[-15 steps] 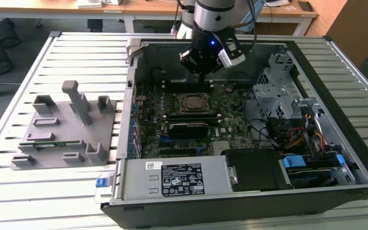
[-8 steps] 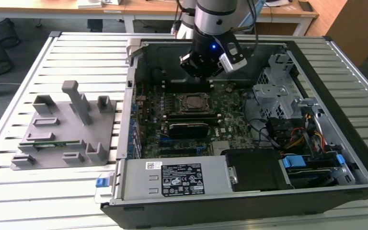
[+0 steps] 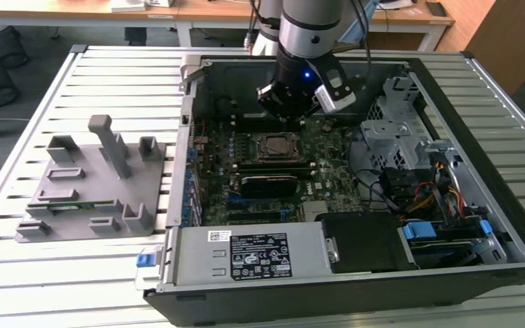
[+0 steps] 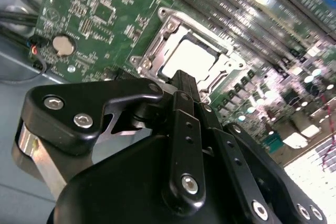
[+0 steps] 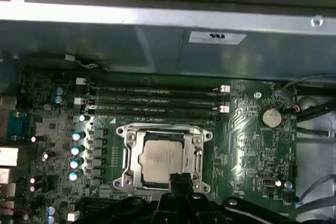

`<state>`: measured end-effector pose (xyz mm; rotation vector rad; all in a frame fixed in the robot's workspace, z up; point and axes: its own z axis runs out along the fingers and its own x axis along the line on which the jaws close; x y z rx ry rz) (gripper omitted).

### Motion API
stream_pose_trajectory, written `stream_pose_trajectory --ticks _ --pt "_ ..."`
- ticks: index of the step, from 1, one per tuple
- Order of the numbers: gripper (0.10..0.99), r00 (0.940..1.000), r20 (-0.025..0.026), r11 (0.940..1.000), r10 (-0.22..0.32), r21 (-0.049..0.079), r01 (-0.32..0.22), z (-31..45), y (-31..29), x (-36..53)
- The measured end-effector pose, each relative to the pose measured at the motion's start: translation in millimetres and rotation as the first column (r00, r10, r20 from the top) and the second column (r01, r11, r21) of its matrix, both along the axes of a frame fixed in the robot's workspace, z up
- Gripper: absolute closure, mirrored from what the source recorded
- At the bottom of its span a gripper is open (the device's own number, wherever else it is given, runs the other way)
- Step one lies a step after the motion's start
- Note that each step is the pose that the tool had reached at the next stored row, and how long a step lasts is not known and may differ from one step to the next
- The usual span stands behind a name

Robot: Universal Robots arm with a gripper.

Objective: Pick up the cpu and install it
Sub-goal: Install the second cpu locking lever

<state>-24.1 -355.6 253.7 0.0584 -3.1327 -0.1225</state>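
One small square cpu with a silvery-white metal top lies flat inside the dark square socket with its metal frame on the green motherboard; in the second wrist view the same chip shows pale within the frame. The black gripper on the grey arm hangs above the open black computer case, over the board near the case's far wall, just beyond the socket in the exterior view. In both wrist views its black fingers look drawn together with nothing between them, their tips just beside the socket's edge and apart from the chip. A grey plastic fixture with upright posts stands on the slatted metal table, toward the exterior view's left of the case, well apart from the gripper.
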Motion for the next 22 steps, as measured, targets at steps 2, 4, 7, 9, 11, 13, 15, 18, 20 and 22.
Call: stream_pose_trajectory --ticks 2,4,7,9,11,13,15,18,20,22 --pt "0.980 0.9999 -0.0121 1.0000 0.000 0.000 0.000 -0.1 -2.0 0.9" --pt "0.980 0.9997 -0.0260 1.0000 0.000 0.000 0.000 -0.5 -3.8 1.5" --pt "0.980 0.9995 -0.0304 1.0000 0.000 0.000 0.000 -1.6 -8.1 1.6" --pt "0.980 0.9995 -0.0307 1.0000 -0.001 0.000 0.001 -2.4 -10.9 1.5" --pt "0.980 0.9995 -0.0308 1.0000 -0.001 0.000 0.001 -2.8 -14.1 1.6" --pt "0.980 0.9995 -0.0308 1.0000 -0.001 0.000 0.001 -3.0 -15.9 1.6" --pt "0.980 0.9995 -0.0308 1.0000 -0.001 0.000 0.001 -3.2 -17.3 1.4" --pt "0.980 0.9995 -0.0308 1.0000 -0.001 0.000 0.001 -3.7 -20.5 1.5" --pt "0.980 0.9995 -0.0308 1.0000 -0.001 0.000 0.001 -4.3 -22.2 1.2" --pt "0.980 0.9995 -0.0307 1.0000 -0.001 0.000 0.001 -5.0 -23.0 -0.2"
